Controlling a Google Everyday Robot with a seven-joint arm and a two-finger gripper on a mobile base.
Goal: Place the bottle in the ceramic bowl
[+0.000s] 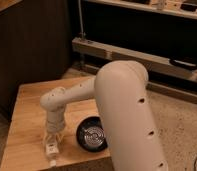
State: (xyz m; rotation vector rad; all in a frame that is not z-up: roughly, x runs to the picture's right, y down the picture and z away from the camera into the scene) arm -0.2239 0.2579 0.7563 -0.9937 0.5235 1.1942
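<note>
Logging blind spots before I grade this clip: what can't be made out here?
Camera view:
- bowl: right rim hidden behind the arm.
- bottle: label too small to read; lifted or touching the table, unclear.
- gripper, left of the bowl, shut on the bottle: its contact points blurred.
- table: near right corner covered by the arm.
</note>
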